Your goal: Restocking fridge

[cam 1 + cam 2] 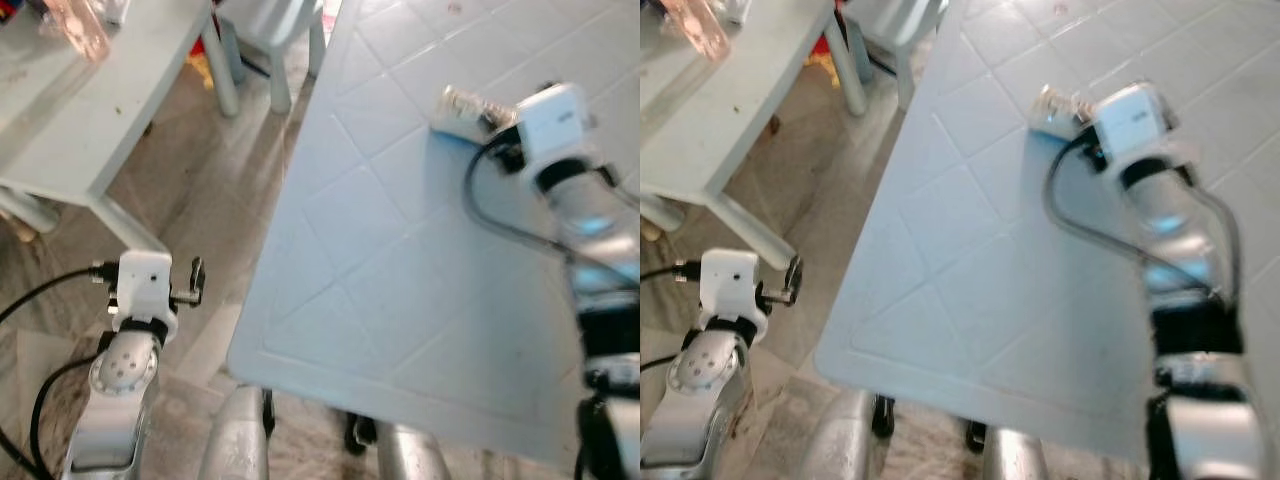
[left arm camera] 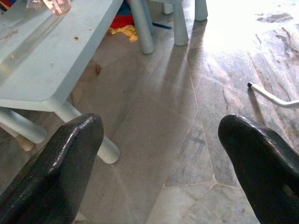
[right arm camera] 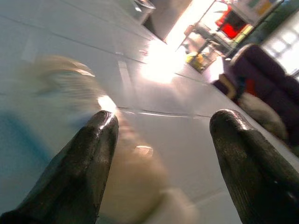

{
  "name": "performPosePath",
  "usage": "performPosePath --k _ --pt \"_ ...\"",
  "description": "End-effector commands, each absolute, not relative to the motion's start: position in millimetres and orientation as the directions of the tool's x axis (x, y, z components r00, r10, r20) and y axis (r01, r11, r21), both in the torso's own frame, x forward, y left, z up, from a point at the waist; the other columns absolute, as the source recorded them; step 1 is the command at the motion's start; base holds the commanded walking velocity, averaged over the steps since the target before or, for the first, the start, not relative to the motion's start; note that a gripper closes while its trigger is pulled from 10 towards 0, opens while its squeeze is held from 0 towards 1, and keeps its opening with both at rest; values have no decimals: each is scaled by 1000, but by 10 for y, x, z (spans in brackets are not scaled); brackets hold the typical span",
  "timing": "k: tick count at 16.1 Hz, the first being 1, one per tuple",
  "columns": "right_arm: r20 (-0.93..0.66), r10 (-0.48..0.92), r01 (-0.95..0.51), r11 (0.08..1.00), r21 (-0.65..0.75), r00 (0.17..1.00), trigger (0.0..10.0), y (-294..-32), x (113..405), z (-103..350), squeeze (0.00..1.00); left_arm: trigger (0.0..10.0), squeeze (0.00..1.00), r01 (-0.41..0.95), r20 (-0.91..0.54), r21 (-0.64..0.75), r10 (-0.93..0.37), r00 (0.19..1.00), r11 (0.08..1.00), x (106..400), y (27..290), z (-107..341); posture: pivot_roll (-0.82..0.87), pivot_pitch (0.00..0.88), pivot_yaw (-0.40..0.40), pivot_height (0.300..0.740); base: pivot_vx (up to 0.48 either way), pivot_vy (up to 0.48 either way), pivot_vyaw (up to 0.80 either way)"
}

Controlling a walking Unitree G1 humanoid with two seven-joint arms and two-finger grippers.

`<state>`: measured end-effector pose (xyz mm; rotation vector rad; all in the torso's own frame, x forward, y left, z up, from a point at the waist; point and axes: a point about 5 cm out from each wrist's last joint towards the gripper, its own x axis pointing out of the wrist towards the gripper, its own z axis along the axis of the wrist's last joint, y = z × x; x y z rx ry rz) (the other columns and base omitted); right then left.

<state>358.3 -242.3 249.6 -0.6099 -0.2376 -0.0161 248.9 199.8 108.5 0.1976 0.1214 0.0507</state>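
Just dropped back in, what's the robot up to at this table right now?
The right claw is reaching over the pale blue table toward a small clear bottle lying on its side. Its fingers are spread, with the blurred bottle beside one finger, not yet gripped. The left claw hangs open over the marble floor, beside a smaller table.

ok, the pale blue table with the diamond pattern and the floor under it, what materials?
Pale blue diamond-patterned table: likely moulded plastic, matte, with embossed grooves and a rounded lip. Grey veined floor: looks like polished marble or stone slabs, glossy, with visible joints.
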Motion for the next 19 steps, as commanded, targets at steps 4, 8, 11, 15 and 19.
performPosePath --k 4,8,11,15,19 --pt "200 -32 123 879 -461 979 10000 -2770 3719 2487 0 10000 0 -35 -152 217 69 986 976 2408 2045 1015 188 289 29 740 0 0 0" --pt "64 161 -146 970 -193 985 10000 -2634 3789 2181 0 10000 0 -25 -153 227 61 986 974 2416 2060 1029 203 291 34 740 0 0 0" --pt "23 378 -366 908 -204 926 10000 -2280 3670 2006 0 10000 0 -30 -152 227 66 986 973 2416 2060 1027 196 290 28 740 0 0 0" --pt "-29 526 -522 833 -182 850 10000 -1957 3376 1860 0 10000 0 -25 -152 219 59 987 975 2442 2031 1011 175 280 19 740 0 0 0" --pt "-67 566 -569 810 -144 822 10000 -1752 3151 1764 0 10000 0 -24 -145 213 55 988 977 2478 2017 1018 170 278 17 740 0 0 0"
